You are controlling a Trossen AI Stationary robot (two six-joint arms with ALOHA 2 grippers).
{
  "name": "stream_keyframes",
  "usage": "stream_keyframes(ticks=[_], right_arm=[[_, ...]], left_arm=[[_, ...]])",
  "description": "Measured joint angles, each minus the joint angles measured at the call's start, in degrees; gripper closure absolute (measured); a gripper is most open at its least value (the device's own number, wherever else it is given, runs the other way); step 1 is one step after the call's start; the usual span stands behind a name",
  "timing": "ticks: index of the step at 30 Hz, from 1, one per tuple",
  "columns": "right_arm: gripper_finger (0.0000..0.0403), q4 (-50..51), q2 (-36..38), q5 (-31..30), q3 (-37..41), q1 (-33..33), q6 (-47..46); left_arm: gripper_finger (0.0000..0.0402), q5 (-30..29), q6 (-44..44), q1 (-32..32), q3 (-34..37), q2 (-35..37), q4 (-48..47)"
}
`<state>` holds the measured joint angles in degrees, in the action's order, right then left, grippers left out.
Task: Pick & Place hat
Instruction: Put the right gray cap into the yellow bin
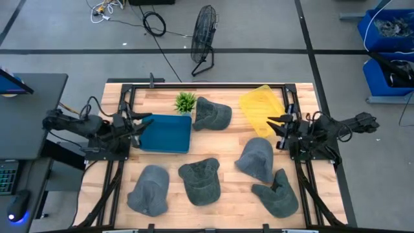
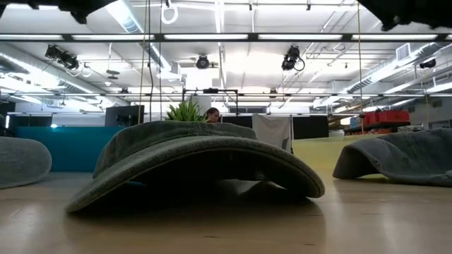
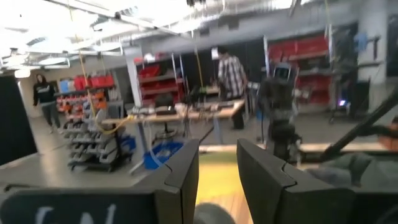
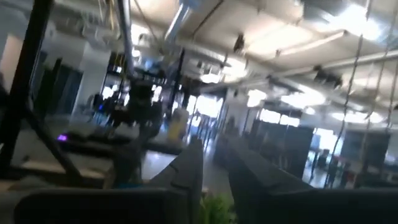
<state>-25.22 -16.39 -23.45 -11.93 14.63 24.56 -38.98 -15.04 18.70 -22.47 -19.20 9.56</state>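
Observation:
Several grey hats lie flat on the wooden table in the high view: one by the plant [image 1: 212, 114], one right of centre [image 1: 257, 158], and three along the near edge [image 1: 149, 189], [image 1: 200, 181], [image 1: 278, 192]. In the low view one hat [image 2: 191, 162] fills the centre, resting on its brim. My left gripper [image 1: 145, 122] hovers open over the left end of the blue tray [image 1: 165, 133], and its fingers [image 3: 180, 180] stand apart in the left wrist view. My right gripper [image 1: 274, 123] hovers open beside the yellow tray [image 1: 261, 110].
A small green plant [image 1: 185, 101] stands at the far edge between the blue tray and the nearest hat. A black frame [image 1: 207, 85] borders the table's far side. Bare wood shows at the table's centre [image 1: 213, 145]. People and shelves show in the room beyond.

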Motion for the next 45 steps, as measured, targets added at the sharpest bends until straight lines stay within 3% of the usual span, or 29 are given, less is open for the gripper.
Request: stream_keyframes(ticks=[4,10,16,23,32,42,45], right_arm=[[0.0329,15.2,-11.6,0.3,-11.4,-0.6,-7.6],[0.0312,45.2,-30.7,1.3,-28.5,-0.6,-26.2],[0.0281,64.3,-46.2,6.2,-38.7,-0.6,-32.9],[0.0266,71.4,-58.1,18.4,-41.0,-0.6,-43.9],[0.0266,76.1,-68.8,18.4,-40.9,-1.0,-46.9],[0.0267,76.6,-74.2,16.4,-41.0,-0.9,-49.6],[0.0289,76.5,-74.7,15.0,-41.0,-0.7,-48.1]], left_arm=[[0.0289,-3.3,0.5,0.0,-1.9,-5.1,-0.2],[0.0289,-4.0,2.4,0.0,-2.4,-8.7,-0.2],[0.0289,-4.0,4.4,0.0,-2.4,-9.3,-0.2],[0.0289,-4.0,7.3,0.0,-2.4,-9.3,-0.9],[0.0289,-4.0,7.4,0.0,-2.4,-9.3,-3.3],[0.0289,-4.0,6.7,0.0,-2.4,-9.3,-3.6],[0.0289,-4.0,6.6,0.0,-2.4,-9.3,-3.6]])
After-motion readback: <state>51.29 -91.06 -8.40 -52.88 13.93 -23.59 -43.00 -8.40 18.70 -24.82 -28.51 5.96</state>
